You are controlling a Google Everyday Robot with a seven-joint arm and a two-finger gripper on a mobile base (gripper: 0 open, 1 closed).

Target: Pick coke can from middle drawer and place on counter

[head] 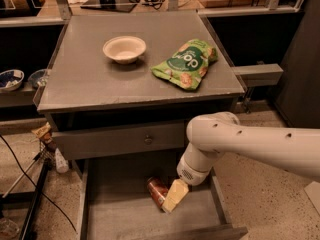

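Note:
The coke can (156,189), red with a silver top, lies on its side on the floor of the open middle drawer (115,219). My gripper (172,198) hangs from the white arm (250,141) down inside the drawer, its cream finger (176,194) right beside the can on its right and touching or nearly touching it. The counter (95,79) is the grey cabinet top above the drawer.
A white bowl (124,49) and a green snack bag (187,63) sit on the counter. A shut drawer front with a round knob (148,140) is above the open drawer. Shelves with bowls (11,79) are at left, cables (30,184) on the floor at left.

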